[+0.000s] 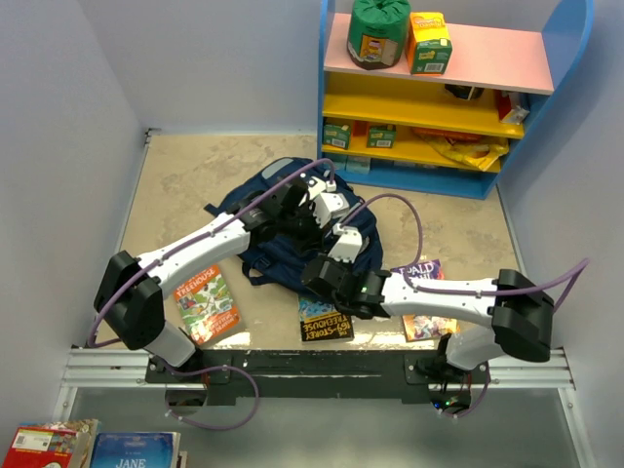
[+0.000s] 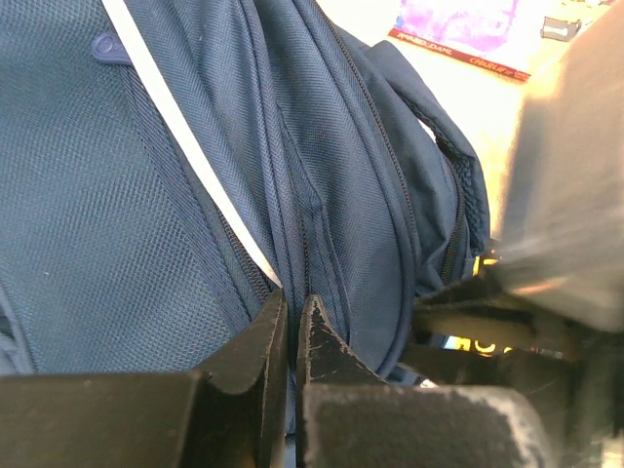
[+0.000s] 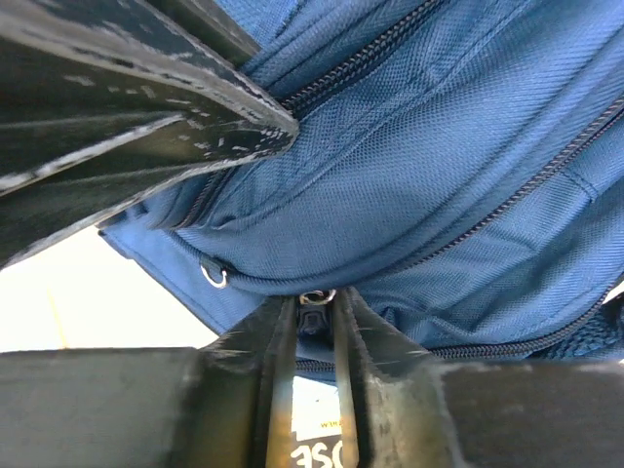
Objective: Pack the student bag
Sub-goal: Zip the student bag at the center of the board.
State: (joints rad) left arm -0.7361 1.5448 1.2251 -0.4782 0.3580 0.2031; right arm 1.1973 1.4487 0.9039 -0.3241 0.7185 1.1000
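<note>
JANE on blue book; TREEHOUSE on orange-green book.

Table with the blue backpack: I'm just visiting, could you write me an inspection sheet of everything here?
Surface: beige mottled table.
Job's things: student bag lies mid-table under both arms.
Clutter: Treehouse book, storey book, purple book near the front edge.
Grippers: left gripper shut on the bag's fabric; right gripper shut on a zipper pull.
Cables: purple cables run along both arms, one looping above the bag.
Surroundings: colourful shelf at the back right, stocked; pale walls.
</note>
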